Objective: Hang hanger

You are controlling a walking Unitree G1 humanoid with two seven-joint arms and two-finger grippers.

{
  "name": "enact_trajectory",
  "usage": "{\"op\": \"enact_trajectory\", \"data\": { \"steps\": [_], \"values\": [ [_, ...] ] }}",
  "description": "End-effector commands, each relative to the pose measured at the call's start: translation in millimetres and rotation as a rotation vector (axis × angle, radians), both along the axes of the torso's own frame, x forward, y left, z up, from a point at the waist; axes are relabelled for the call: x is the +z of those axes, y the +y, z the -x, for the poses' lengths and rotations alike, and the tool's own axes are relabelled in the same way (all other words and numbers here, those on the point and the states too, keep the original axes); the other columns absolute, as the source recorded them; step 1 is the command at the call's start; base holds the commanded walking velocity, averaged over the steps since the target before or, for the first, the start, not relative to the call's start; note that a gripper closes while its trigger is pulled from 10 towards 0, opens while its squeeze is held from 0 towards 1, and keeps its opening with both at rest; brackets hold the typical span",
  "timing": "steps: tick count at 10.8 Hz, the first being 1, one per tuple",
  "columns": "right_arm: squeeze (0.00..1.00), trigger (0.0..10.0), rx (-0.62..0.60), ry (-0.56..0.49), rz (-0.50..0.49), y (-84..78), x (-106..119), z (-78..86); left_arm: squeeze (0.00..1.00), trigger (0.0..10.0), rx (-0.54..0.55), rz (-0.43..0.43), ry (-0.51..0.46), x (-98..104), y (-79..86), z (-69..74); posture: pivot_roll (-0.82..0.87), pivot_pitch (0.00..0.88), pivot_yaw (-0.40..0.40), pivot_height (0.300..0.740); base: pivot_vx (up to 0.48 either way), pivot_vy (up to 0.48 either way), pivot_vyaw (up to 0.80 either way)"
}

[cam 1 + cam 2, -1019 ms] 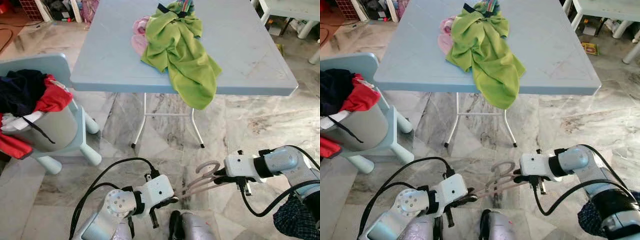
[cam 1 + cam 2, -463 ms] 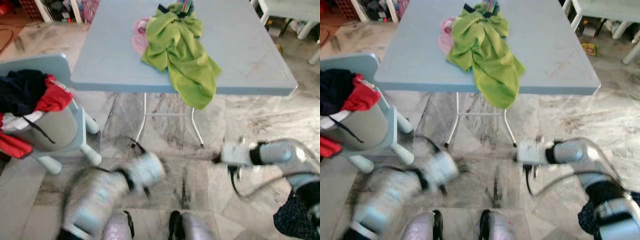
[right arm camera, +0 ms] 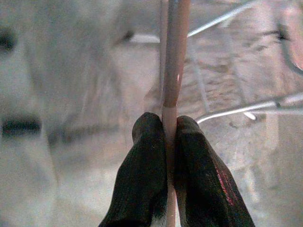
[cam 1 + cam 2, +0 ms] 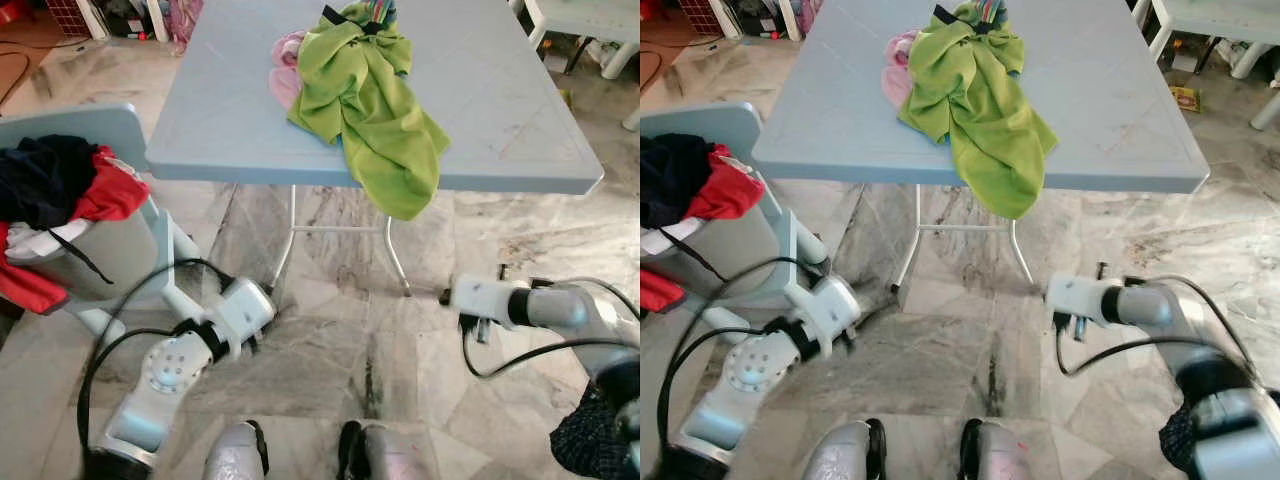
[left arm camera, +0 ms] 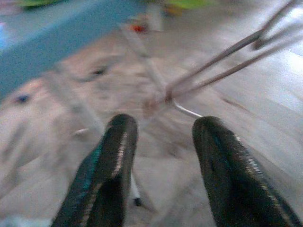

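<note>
A: Hanger point(image 3: 170, 71) status?
B: Pink rod pinched between the closed fingers of the right gripper point(image 3: 169, 137), low above the marble floor point(image 4: 330, 330), in front of the blue table point(image 4: 230, 110).
A: Left gripper point(image 5: 163, 142)?
B: Fingers spread apart, holding nothing, near the chair point(image 4: 130, 130) piled with clothes point(image 4: 60, 190).
A: Table load?
B: Green garment point(image 4: 375, 110) draped over the near edge.

No text, label, brand, number or sign can be read anywhere in these views. The wrist views are blurred.
</note>
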State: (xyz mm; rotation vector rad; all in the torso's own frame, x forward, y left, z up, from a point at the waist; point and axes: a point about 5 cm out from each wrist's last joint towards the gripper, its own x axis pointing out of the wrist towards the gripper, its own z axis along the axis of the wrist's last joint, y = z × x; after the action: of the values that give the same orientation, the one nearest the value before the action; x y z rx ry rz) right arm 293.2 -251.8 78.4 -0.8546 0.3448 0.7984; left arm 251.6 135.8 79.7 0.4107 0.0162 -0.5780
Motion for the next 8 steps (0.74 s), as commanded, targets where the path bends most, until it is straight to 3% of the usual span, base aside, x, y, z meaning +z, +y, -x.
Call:
{"op": "enact_trajectory", "data": {
  "steps": [1,3,4,5,6,7,8],
  "values": [
    [0.0,0.0,-0.133,-0.012,-0.127,-7.1,-13.1,14.9,1.0,10.0,0.104,0.042,0.018,-7.1,4.4,5.4,0.04,0.181,-0.043,0.74,0.0,0.0,0.0],
    [0.0,0.0,-0.284,-0.012,-0.275,-4.0,-41.7,48.0,1.0,10.0,0.124,0.1,0.047,-12.6,-0.8,13.9,0.02,0.191,-0.032,0.74,0.0,0.0,0.0],
    [0.0,0.0,-0.353,-0.043,-0.372,2.8,-48.1,56.0,0.82,10.0,0.126,0.132,0.065,-13.9,-4.8,13.1,0.02,0.19,-0.028,0.74,0.0,0.0,0.0],
    [0.0,3.1,-0.445,-0.056,-0.431,4.1,-53.2,61.5,0.0,10.0,0.148,0.207,0.06,-7.5,-9.4,9.0,0.02,0.191,-0.028,0.74,0.0,0.0,0.0],
    [0.0,2.6,-0.517,-0.053,-0.424,1.2,-58.6,65.8,0.0,10.0,0.166,0.224,0.062,-4.4,-9.1,6.1,0.02,0.193,-0.03,0.74,0.0,0.0,0.0],
    [0.0,10.0,-0.68,-0.058,-0.477,-1.6,-64.1,69.6,0.0,10.0,0.192,0.246,0.084,-6.1,-6.5,5.9,0.02,0.197,-0.032,0.74,0.0,0.341,0.0],
    [0.0,10.0,-0.696,-0.034,-0.492,6.2,-68.8,73.2,0.0,10.0,0.187,0.246,0.097,-7.5,-7.4,8.0,0.02,0.2,-0.033,0.74,0.0,0.461,0.0]
  ]
}}
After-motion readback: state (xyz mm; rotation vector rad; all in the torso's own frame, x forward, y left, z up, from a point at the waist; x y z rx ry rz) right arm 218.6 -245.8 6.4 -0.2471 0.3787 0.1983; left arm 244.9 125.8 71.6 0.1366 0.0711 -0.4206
